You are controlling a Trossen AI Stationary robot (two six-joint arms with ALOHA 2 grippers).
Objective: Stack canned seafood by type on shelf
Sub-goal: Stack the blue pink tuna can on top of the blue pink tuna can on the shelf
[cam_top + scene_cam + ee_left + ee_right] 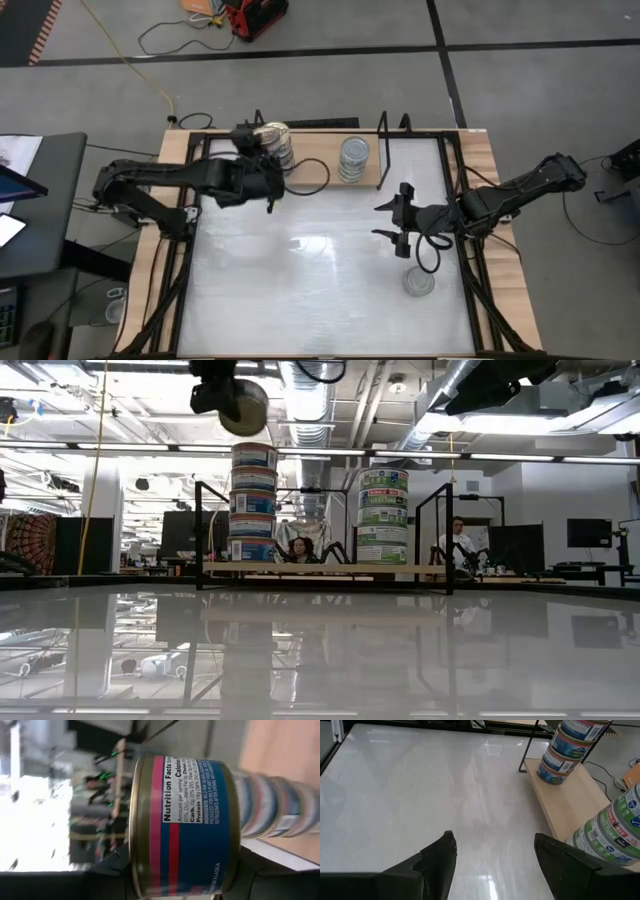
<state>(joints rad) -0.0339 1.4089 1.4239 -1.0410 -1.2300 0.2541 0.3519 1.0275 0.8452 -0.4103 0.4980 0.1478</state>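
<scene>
Jaws of my left gripper [236, 405] clamp a gold-lidded, blue-and-pink round tin [182, 825], held above the blue-labelled tin stack [252, 503] on the light-wood, black-wire-framed shelf [320, 568]. Green-labelled stack [382, 516] stands nearby. Right gripper [492, 862], jaws apart, hovers over the white tabletop [320, 290]; one silver tin [419, 283] lies there.

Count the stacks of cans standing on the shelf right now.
2: a blue-labelled stack near the shelf's left end, a green-labelled stack nearer its right end. One more can lies alone on the table.
</scene>
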